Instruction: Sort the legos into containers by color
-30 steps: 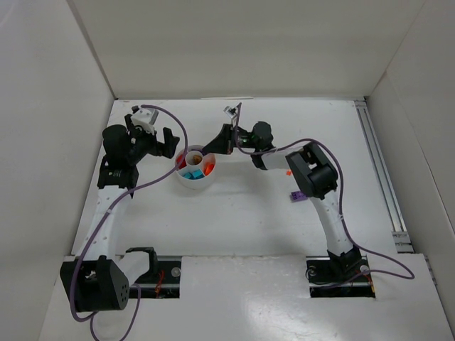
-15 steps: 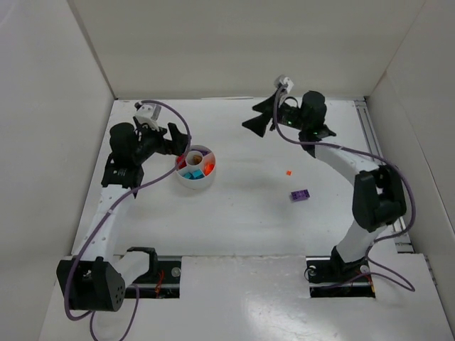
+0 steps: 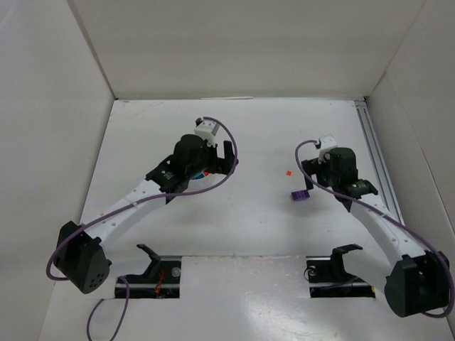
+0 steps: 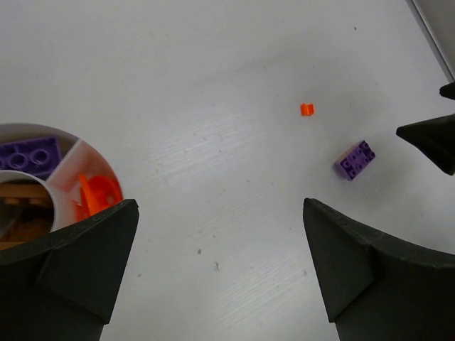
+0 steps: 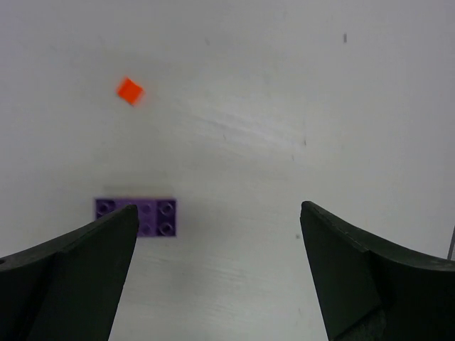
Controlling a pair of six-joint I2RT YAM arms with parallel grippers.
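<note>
Purple brick [image 5: 136, 216] is lying flat on the white table [image 5: 284, 106], with a tiny orange piece [image 5: 129, 90] sitting near it, not touching. Right gripper [image 5: 219, 213] is hovering over the table just beside the brick, fingers spread and empty. Left gripper [image 4: 220, 206] is hanging likewise spread beside the divided dish [image 4: 67, 132].

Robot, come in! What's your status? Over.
Left tool open, right tool open, both empty. Purple brick, tiny orange piece loose on table. Dish part-filled. Nothing blocking.

The table [image 4: 213, 85] has a matt white surface, finely scuffed and streaked. The purple brick [image 5: 136, 216] and tiny orange piece [image 5: 129, 90] are smooth, faintly glossy plastic. The dish [image 4: 91, 150] is smooth white plastic. The right gripper [image 5: 218, 207] has matt black plastic fingers [image 5: 355, 277].
</note>
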